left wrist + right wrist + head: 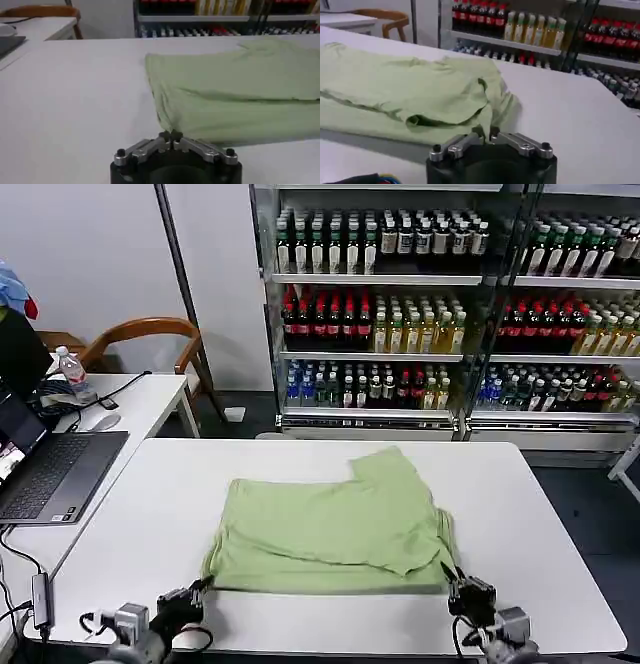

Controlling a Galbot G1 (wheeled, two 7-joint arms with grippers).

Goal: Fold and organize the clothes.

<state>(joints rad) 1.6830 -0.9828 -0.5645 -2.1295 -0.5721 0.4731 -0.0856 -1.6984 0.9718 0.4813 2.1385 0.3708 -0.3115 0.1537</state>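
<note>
Light green tee (335, 529) lay partly folded at the middle of the tabletop (540, 514), its lower hem running close along the near edge, one sleeve reaching toward the far edge. Top layer doubled back over the bottom one, wrinkled near the right side.

Left gripper (196, 595) sat at the tee's near left corner, close to the tabletop's near edge. In the left wrist view, jaws closed together, fingertips (171, 136) meeting right at the cloth's corner (167, 125); pinched fabric or mere touch, cannot tell.

Right gripper (459, 588) sat at the tee's near right corner. In the right wrist view, jaws (486, 135) drawn nearly together with a narrow gap, tips against the hem (480, 120); firm hold not clear.
</note>
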